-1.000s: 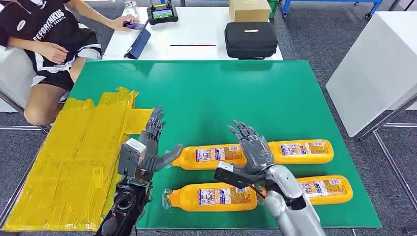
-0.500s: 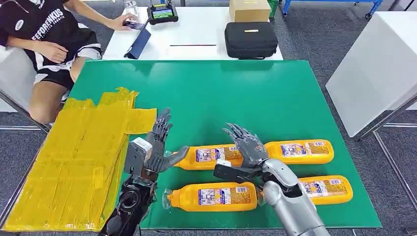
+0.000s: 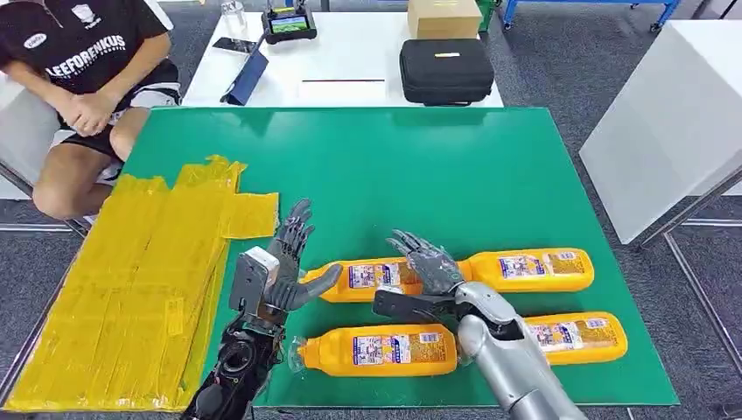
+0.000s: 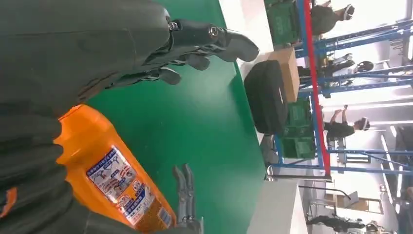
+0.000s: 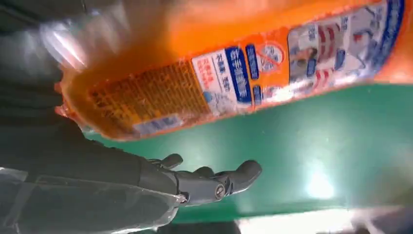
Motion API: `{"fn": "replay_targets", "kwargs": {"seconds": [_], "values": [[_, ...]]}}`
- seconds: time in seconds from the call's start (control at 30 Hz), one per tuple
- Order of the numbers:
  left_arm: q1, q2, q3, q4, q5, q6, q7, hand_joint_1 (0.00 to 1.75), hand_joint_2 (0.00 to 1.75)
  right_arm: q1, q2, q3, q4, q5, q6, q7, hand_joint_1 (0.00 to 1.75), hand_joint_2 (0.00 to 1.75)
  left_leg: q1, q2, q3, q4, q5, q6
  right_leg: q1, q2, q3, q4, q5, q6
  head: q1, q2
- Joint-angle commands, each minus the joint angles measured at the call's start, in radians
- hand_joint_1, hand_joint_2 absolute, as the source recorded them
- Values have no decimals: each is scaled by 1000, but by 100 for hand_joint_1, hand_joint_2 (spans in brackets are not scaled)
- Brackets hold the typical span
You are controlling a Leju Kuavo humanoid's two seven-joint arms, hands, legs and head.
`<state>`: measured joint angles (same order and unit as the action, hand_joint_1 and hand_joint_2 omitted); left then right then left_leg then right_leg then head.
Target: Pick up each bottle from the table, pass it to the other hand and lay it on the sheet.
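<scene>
Right hand (image 3: pixel 426 262) open over a full bottle (image 3: pixel 385 276); left hand (image 3: pixel 287 262) open. Likely heavy, smooth, rollable: grip mid-label.

A seated person (image 3: pixel 79 79); behind, a black case (image 3: pixel 446 70) and cardboard box (image 3: pixel 444 17).

Light: bright, even, from overhead.
Shadows: soft and short on the green table (image 3: pixel 420 166).
Glare: blown-out windows in the left wrist view; a bright patch in the right wrist view.
Blur: the orange bottle (image 5: pixel 243 68) smears in the right wrist view.
</scene>
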<state>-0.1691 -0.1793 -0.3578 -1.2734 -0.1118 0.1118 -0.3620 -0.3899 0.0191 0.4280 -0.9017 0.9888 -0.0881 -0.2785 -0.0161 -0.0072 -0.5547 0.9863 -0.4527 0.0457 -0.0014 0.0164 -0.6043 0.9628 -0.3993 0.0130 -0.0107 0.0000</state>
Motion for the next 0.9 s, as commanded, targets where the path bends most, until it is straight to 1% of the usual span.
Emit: {"fn": "replay_targets", "kwargs": {"seconds": [0.03, 0.07, 0.1, 0.13, 0.17, 0.23, 0.27, 0.3, 0.33, 0.37, 0.4, 0.5, 0.53, 0.57, 0.67, 0.8, 0.83, 0.87, 0.9], "values": [[-47, 15, -25, 77, 12, -4, 5, 0, 175, -125, 18, 72, 236, 8, 45, 11, 0, 175, 2, 1, 9, -1, -4, -5, 2, -1, 9, -1, -3, 0, 0, 0], [-47, 15, -25, 77, 12, -4, 5, 0, 175, -129, 19, 72, 238, 8, 46, 11, 0, 175, 2, 1, 9, 0, -4, -6, 1, -2, 9, -1, -3, 0, 0, 0], [-46, 13, -22, 77, 15, -6, 6, 0, 175, -140, 21, 84, 269, 22, 33, 31, 0, 175, 0, 1, 4, -1, -2, -3, 0, 0, 4, -1, -1, 0, 0, 0], [-46, 13, -22, 77, 15, -6, 6, 0, 175, -140, 21, 84, 269, 22, 33, 31, 0, 175, 1, 2, 6, -1, -2, -4, 1, 1, 6, -1, -2, 0, 0, 0], [-46, 12, -24, 79, 14, -6, 6, 0, 175, -141, 21, 86, 273, 23, 31, 31, 0, 175, 1, 1, 4, -1, -1, -3, 1, 0, 3, -1, 0, 0, 0, 0], [-51, 9, -23, 89, 15, -8, 6, 0, 175, -145, 19, 93, 291, 27, 39, 35, 0, 175, 1, 1, 8, -1, -2, -5, 1, -2, 8, -1, -2, 0, 0, 0], [-58, 7, -22, 97, 17, -11, 6, 0, 175, -149, 15, 107, 303, 40, 42, 45, 3, 175, 1, 0, 5, -1, -1, -3, 1, -2, 5, -1, -1, 0, 0, 0], [-62, 5, -21, 101, 18, -12, 6, 0, 175, -151, 12, 119, 311, 56, 36, 57, 112, 175, 1, 1, 6, -1, -2, -4, 1, -1, 6, -1, -2, 0, 0, 0], [-63, 3, -19, 102, 18, -13, 6, 0, 175, -153, 12, 123, 317, 60, 34, 60, 168, 175, 1, 0, 8, -1, -2, -5, 1, -3, 8, -1, -2, 0, 0, 0], [-63, 0, -15, 99, 18, -14, 6, 0, 175, -156, 13, 127, 327, 62, 29, 63, 175, 175, 1, 0, 5, -1, -1, -3, 1, -2, 6, -1, -1, 0, 0, 0], [-61, -1, -13, 98, 19, -15, 6, 0, 175, -155, 13, 128, 328, 64, 23, 66, 175, 175, 0, 0, 4, -1, -1, -2, 0, -1, 4, -1, -1, 0, 0, 0], [-59, -1, -13, 98, 18, -15, 5, 0, 175, -155, 13, 130, 328, 67, 19, 69, 175, 175, 1, 1, 9, -1, -2, -5, 1, -2, 9, -2, -2, 0, 0, 0], [-56, 1, -12, 99, 17, -17, 5, 0, 175, -157, 14, 139, 330, 81, 1, 88, 175, 175, 1, 0, 9, -1, -1, -4, 1, -3, 9, -2, -2, 0, 0, 0], [-55, 1, -10, 98, 18, -17, 5, 0, 175, -159, 16, 142, 331, 88, -7, 99, 175, 175, 0, 1, 7, -1, 0, -2, 1, -1, 7, -1, 0, 0, 0, 0], [-49, 1, -3, 92, 18, -20, 5, 0, 175, -168, 27, 139, 338, 96, -24, 113, 175, 175, 1, 2, 11, -1, -1, -3, 1, -1, 11, -2, 0, 0, 0, 0], [-43, 0, 3, 83, 18, -22, 6, 0, 175, -165, 30, 132, 333, 101, -46, 125, 175, 175, 1, 1, 10, -1, -1, -3, 1, -2, 11, -1, -1, 0, 0, 0], [-41, -2, 4, 81, 18, -21, 7, 0, 175, -156, 29, 125, 324, 98, -59, 128, 175, 175, 0, 1, 10, -1, -1, -2, 0, -1, 11, -1, -1, 0, 0, 0], [-40, -3, 6, 81, 17, -22, 7, 0, 175, -147, 26, 120, 313, 102, -73, 136, 175, 175, 1, 1, 13, -1, -2, -5, 1, -3, 13, -2, -2, 0, 0, 0], [-38, -4, 7, 80, 16, -22, 8, 0, 175, -139, 24, 115, 301, 107, -95, 145, 175, 175, 1, 1, 11, -1, -1, -3, 1, -2, 11, -1, -1, 0, 0, 0]]}}
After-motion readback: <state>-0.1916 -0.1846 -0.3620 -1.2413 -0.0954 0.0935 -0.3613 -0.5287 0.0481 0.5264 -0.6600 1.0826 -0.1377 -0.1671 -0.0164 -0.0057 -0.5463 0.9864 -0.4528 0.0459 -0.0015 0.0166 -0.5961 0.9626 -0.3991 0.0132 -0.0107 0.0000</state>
